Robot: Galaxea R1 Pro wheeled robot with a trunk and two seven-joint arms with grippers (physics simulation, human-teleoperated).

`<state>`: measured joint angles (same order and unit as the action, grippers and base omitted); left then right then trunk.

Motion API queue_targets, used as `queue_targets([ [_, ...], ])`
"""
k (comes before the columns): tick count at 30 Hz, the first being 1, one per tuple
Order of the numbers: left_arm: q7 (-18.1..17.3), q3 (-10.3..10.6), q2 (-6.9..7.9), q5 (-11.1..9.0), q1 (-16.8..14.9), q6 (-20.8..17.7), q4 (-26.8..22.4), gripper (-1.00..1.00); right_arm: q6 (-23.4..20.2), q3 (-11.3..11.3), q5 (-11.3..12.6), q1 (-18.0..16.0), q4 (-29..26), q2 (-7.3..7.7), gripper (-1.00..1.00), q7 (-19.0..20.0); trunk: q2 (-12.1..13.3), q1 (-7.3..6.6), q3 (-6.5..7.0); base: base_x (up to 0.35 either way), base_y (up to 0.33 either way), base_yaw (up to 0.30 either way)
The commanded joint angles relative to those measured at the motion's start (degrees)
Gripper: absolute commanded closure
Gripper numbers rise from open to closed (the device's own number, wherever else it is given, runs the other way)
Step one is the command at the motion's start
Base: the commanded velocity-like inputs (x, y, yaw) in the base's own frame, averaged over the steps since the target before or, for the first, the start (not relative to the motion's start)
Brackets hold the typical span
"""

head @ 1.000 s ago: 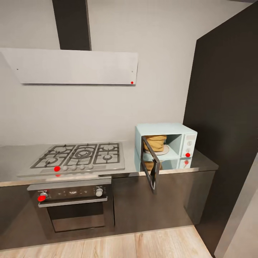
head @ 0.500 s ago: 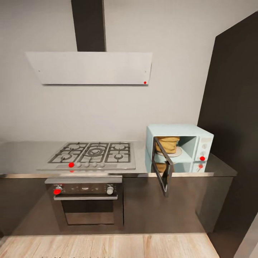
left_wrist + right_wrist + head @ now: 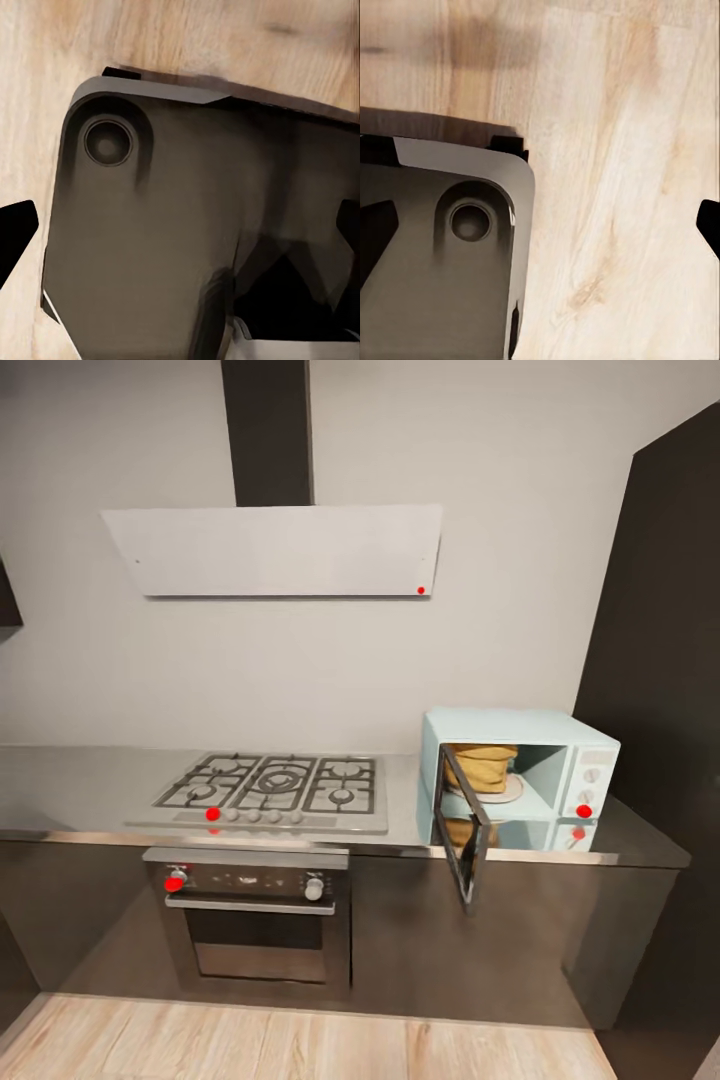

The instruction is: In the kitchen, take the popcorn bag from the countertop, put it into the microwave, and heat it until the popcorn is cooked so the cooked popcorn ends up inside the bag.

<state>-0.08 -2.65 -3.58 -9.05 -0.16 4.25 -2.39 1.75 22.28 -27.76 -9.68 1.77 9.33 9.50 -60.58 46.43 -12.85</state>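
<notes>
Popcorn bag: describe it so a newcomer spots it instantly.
Follow the grey countertop to its right end, past the hob, to the pale-blue microwave. Its door hangs open; the bag sits inside on the white plate. It is the only mustard-yellow, wrinkled thing there.

Popcorn bag (image 3: 482,766): inside the microwave (image 3: 520,778); its lower left part hidden behind the open door (image 3: 464,826).

Microwave knobs (image 3: 592,774): too small to read any markings.

Desk (image 3: 80,790): left end cut off by the picture's edge.

Dark tall panel (image 3: 660,660): cut off at the right edge.

Left gripper (image 3: 180,247): only dark finger tips (image 3: 15,236) at the frame edges; jaw spacing cannot be judged; robot base (image 3: 150,247) covers the floor (image 3: 225,37) beneath.

Right gripper (image 3: 540,232): likewise, finger tip (image 3: 709,223) cut off at the edge.
</notes>
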Motion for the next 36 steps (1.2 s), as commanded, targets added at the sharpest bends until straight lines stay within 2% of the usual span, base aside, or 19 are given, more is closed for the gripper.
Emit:
queue_targets([
  [1, 0.0, -0.2, -0.02, -0.3, 0.0, 0.1, 0.0, -1.0, 0.2, 0.5, -0.5, -0.1, 0.2, 0.06, -1.0, 0.1, 0.0, 0.0, -0.07, 0.0, -0.276, 0.002],
  [17, 0.0, -0.2, -0.02, -0.3, 0.0, 0.1, 0.0, -1.0, 0.1, 0.5, -0.5, -0.1, 0.2, 0.06, -1.0, 0.1, 0.0, 0.0, -0.07, 0.0, -0.279, 0.0],
  [20, 0.0, -0.1, 0.08, -0.3, 0.0, 0.1, -0.2, -1.0, 0.1, 0.5, -0.5, -0.1, 0.2, 0.24, -1.0, 0.2, 0.0, 0.0, -0.07, 0.0, -0.078, 0.0],
  [22, 0.0, -0.1, 0.21, -0.3, 0.0, 0.1, -2.1, -1.0, 0.0, 0.5, -0.5, -0.1, 0.2, 0.34, -1.0, 0.2, 0.0, 0.0, -0.07, 0.0, -0.022, 0.0],
  [26, -0.1, -0.1, 1.02, -0.4, 0.0, -1.4, -10.9, -1.0, -0.1, 0.5, -0.5, -0.1, 0.2, 0.47, -1.0, 0.2, 0.0, 0.0, -0.07, 0.0, -0.005, 0.0],
  [29, -0.1, -0.1, 1.7, -0.3, 0.0, -8.0, -22.5, -1.0, -0.2, 0.5, -0.5, -0.1, 0.1, 0.47, -1.0, 0.2, 0.0, 0.0, -0.07, 0.0, 0.0, 0.0],
  [30, -0.1, -0.2, 1.81, -0.3, 0.0, -11.2, -26.4, -1.0, -0.3, 0.5, -0.5, -0.1, 0.1, 0.45, -1.0, 0.2, 0.0, 0.0, -0.07, 0.0, 0.0, 0.0],
  [32, -0.1, -0.2, 2.07, -0.3, 0.0, -21.0, -39.8, -1.0, -0.6, 0.5, -0.5, -0.1, 0.1, 0.33, -1.0, 0.2, 0.0, 0.0, -0.07, 0.0, 0.0, 0.0],
  [34, -0.1, -0.2, 2.09, -0.3, 0.0, -27.9, -51.3, -1.0, -0.7, 0.3, -0.6, -0.1, 0.1, 0.23, -1.0, 0.2, 0.0, 0.0, -0.07, 0.0, 0.0, 0.0],
  [35, 0.0, -0.2, 1.88, -0.3, -0.3, -36.4, -64.3, -1.0, -0.6, 0.2, -0.7, -0.1, 0.1, 0.19, -1.0, 0.2, 0.0, 0.0, -0.07, 0.0, 0.0, 0.0],
  [36, 0.0, -0.2, 1.83, -0.3, -1.2, -39.4, -67.6, -1.0, -0.5, 0.2, -0.8, -0.1, 0.1, 0.18, -1.0, 0.2, 0.0, 0.0, -0.07, 0.0, 0.0, 0.0],
])
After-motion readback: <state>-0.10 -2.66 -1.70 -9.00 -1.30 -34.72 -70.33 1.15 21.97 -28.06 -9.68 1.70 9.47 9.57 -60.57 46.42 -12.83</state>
